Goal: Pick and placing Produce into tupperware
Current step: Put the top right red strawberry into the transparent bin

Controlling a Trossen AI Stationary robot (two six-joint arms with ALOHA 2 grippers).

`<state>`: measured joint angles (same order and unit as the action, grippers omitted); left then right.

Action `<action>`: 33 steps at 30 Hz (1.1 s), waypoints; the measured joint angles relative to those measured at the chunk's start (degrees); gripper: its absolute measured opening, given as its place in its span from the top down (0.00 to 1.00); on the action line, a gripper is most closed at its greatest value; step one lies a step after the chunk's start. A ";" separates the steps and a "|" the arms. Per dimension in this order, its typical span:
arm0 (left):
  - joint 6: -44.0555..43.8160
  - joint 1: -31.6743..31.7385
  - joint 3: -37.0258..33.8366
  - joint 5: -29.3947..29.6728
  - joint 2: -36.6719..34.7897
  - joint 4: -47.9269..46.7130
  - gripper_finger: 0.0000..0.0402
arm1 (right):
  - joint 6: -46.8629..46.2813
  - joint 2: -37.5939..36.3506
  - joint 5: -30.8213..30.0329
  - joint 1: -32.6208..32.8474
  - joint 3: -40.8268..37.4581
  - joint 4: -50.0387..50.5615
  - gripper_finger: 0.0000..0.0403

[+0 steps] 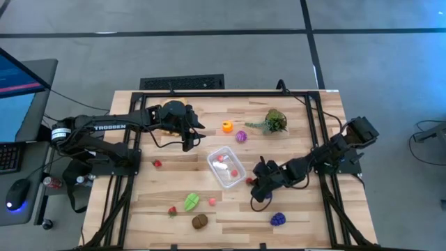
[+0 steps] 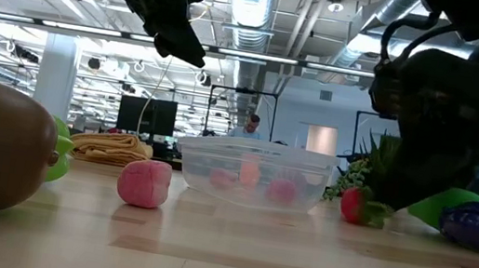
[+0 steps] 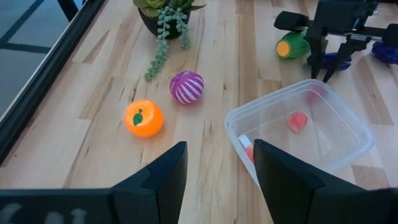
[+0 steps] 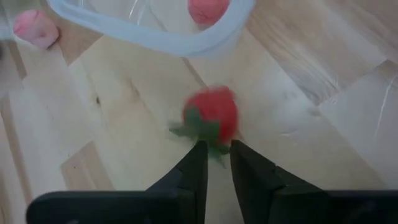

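The clear tupperware [image 1: 212, 157] stands mid-table with two red-pink pieces inside. My right gripper [image 4: 216, 155] reaches down just right of it, shut on a red strawberry [image 4: 212, 115] that rests on the wood. My left gripper [image 3: 219, 168] hangs open and empty above the far left part of the table [image 1: 188, 139]. Loose produce lies around: an orange [image 1: 227, 127], a purple striped ball [image 1: 241, 137], a green piece [image 1: 191, 202], a pink piece [image 2: 143, 183], a brown one [image 1: 200, 221] and a blue-purple one [image 1: 278, 219]. My right gripper pinches the strawberry's green leafy end [image 4: 214, 144] between its two fingertips. The fingers slant down from the table's right side. Only the leaves reach between the tips; the red body lies ahead of them. The strawberry sits on the table [image 2: 353, 205].
A potted plant sprig [image 1: 273, 122] stands at the far right. A folded orange-yellow cloth [image 2: 111, 147] lies under my left arm. Two small red pieces [image 1: 157, 164] [image 1: 172, 210] lie on the left. A black frame [image 1: 230, 94] borders the table.
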<state>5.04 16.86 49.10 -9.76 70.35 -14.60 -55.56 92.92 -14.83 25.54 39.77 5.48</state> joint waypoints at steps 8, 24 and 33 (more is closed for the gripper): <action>0.00 0.00 0.00 0.07 0.00 0.42 0.57 | 1.59 -0.02 -0.17 -0.02 0.00 -2.38 0.70; 0.00 -0.02 0.00 1.43 0.00 0.46 0.57 | 3.47 -0.04 -0.08 -0.07 0.00 -5.18 0.31; 0.00 -0.02 0.00 1.46 0.02 0.58 0.57 | 4.68 0.02 -0.18 -1.62 0.00 -6.15 0.31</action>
<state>5.04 16.84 49.10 -8.29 70.37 -14.02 -50.88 92.95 -15.01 23.92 39.77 -0.67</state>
